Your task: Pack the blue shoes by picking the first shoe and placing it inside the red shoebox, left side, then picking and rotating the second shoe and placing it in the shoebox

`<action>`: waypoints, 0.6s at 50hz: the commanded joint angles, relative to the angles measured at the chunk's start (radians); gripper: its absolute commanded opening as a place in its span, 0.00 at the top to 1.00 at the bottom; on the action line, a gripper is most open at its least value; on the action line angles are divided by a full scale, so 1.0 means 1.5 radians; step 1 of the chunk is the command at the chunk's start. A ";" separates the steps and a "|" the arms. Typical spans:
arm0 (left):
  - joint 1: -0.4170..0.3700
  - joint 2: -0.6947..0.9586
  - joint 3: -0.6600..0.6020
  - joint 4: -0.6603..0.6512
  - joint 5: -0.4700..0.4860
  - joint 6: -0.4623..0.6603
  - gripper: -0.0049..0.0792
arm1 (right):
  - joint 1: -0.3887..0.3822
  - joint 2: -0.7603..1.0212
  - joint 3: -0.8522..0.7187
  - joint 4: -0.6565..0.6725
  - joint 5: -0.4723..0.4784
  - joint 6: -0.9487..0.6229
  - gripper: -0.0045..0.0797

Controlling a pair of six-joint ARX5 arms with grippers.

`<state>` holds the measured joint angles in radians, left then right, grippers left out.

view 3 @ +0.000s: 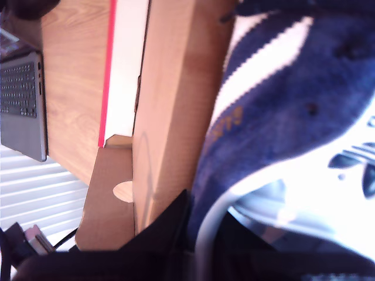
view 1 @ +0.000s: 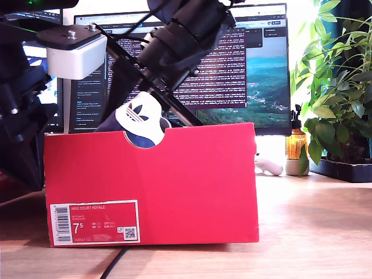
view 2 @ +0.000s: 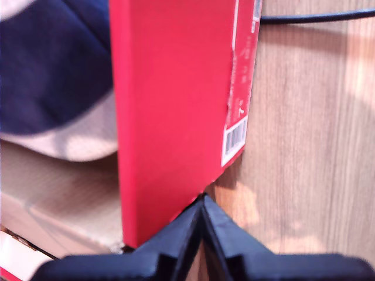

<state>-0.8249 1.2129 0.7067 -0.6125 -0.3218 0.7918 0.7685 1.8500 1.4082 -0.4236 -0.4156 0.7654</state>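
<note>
Shoe at the notch: a navy blue shoe (view 1: 142,125) is seen poking above the half-round notch of the red shoebox (view 1: 192,180), its white tongue tab with a dark trefoil logo showing; it is judged to be inside the box or on its way in.
Second gripper: my second gripper (view 3: 193,234) is seen closed on the shoe's collar edge, navy suede and a white stripe filling the second wrist view beside the brown inner wall of the box.
First gripper: my first gripper (view 2: 202,205) is seen with its tips brought together on nothing, just outside the red wall, over the wooden table (view 2: 316,146).
Other shoe: a patch of navy with a white sole (view 2: 55,88) is seen inside the box in the first wrist view; which shoe this is cannot be told.
Handling: the suede upper is judged soft and yielding, the thick sole stiff, the whole light; the collar or heel is judged the firmest hold, and the tongue likely to fold.
In the way: the tall box walls are judged the main obstacle to lowering.
Around: a monitor (view 1: 232,64), a plant (view 1: 337,87), an amber bottle (view 1: 296,145) and a white object (view 1: 268,164) are seen behind, well apart; a black cable (view 1: 116,264) is seen running under the box front.
</note>
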 commanded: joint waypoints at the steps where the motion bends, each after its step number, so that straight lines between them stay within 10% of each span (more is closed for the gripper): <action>1: -0.001 0.007 -0.009 0.011 -0.001 -0.004 0.96 | -0.001 0.013 0.025 0.022 0.004 -0.005 0.96; 30: -0.001 0.007 -0.009 0.008 -0.013 -0.004 0.96 | 0.007 0.070 0.025 0.052 0.012 0.001 0.89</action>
<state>-0.8249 1.2129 0.7067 -0.6128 -0.3405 0.7918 0.7738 1.9697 1.4193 -0.3717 -0.3969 0.7696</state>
